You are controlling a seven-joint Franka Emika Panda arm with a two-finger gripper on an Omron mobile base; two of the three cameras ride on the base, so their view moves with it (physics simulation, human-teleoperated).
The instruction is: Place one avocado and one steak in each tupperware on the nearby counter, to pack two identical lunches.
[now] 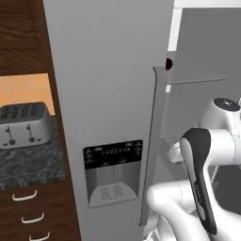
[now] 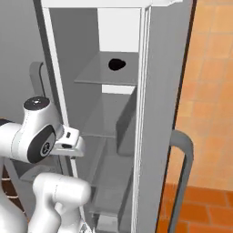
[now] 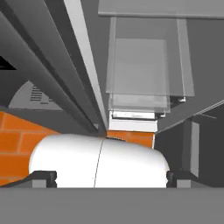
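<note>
Gripper (image 3: 109, 179) spread wide, empty, looking down past stacked clear glass fridge shelves (image 3: 140, 65) toward orange tiled floor (image 3: 17, 135). Nothing packed as far as shown: no avocado, steak or tupperware visible; one small dark blob (image 2: 117, 64) on upper shelf, unidentifiable. Speckled stone table (image 1: 28, 162) beside smooth grey fridge door (image 1: 108, 94), carrying ribbed metal toaster (image 1: 23, 123).

No text, brand or number can be read anywhere. The black control panel (image 1: 113, 153) above the dispenser in the grey refrigerator door (image 1: 108, 94) carries small pale marks, too small to make out. The dark lines on a grey curved surface (image 3: 37, 94) in the hand view are likewise illegible.
</note>
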